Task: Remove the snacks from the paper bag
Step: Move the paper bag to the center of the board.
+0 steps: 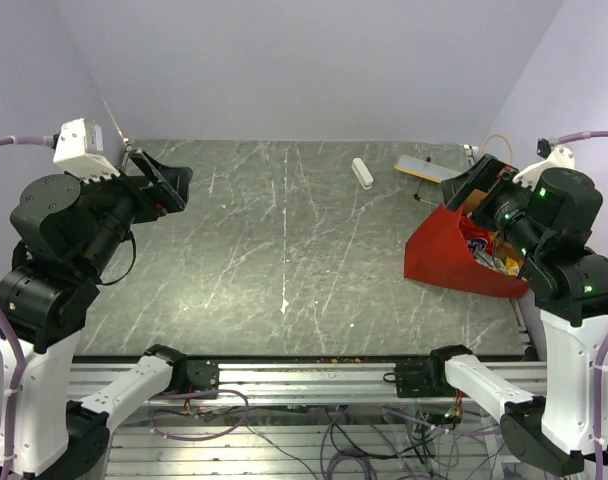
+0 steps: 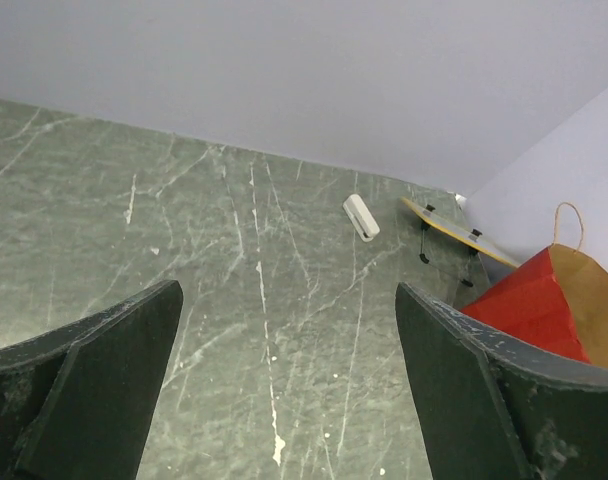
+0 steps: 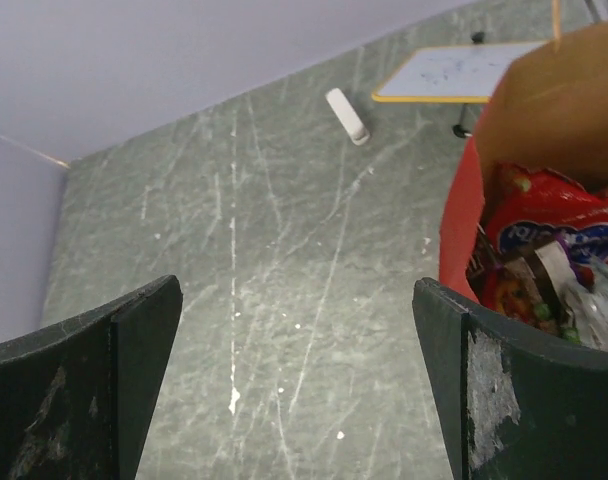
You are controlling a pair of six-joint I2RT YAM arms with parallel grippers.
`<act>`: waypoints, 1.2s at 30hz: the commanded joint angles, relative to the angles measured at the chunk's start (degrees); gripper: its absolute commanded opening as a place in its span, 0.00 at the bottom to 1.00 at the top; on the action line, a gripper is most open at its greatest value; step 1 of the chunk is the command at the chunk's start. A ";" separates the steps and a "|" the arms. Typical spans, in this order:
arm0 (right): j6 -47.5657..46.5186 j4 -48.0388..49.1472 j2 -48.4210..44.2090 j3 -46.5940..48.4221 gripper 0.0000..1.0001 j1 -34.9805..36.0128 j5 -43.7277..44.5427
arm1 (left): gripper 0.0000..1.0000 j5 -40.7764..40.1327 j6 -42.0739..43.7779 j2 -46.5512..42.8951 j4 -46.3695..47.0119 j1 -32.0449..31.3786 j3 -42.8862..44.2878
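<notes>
Several snacks inside paper bag, left hand, right hand gaping

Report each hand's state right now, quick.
Left hand: open, holding nothing.
Right hand: open, holding nothing, next to the paper bag with the snacks inside.

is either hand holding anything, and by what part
Nothing is held: left hand and right hand are open and empty; the snacks lie in the paper bag.

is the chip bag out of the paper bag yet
No, the red chip bag lies inside the open paper bag.
</notes>
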 commanded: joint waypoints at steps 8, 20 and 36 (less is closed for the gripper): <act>0.51 -8.99 4.38 4.63 1.00 0.03 9.55 | 0.98 5.42 -7.77 0.07 -1.81 2.81 -3.31; 3.02 -8.64 15.07 9.41 1.00 0.06 20.18 | 0.97 17.63 -13.02 1.22 -2.24 3.66 -5.40; 1.13 16.16 33.04 5.47 0.95 -13.42 20.49 | 1.00 30.47 -14.99 4.71 1.63 3.96 -7.44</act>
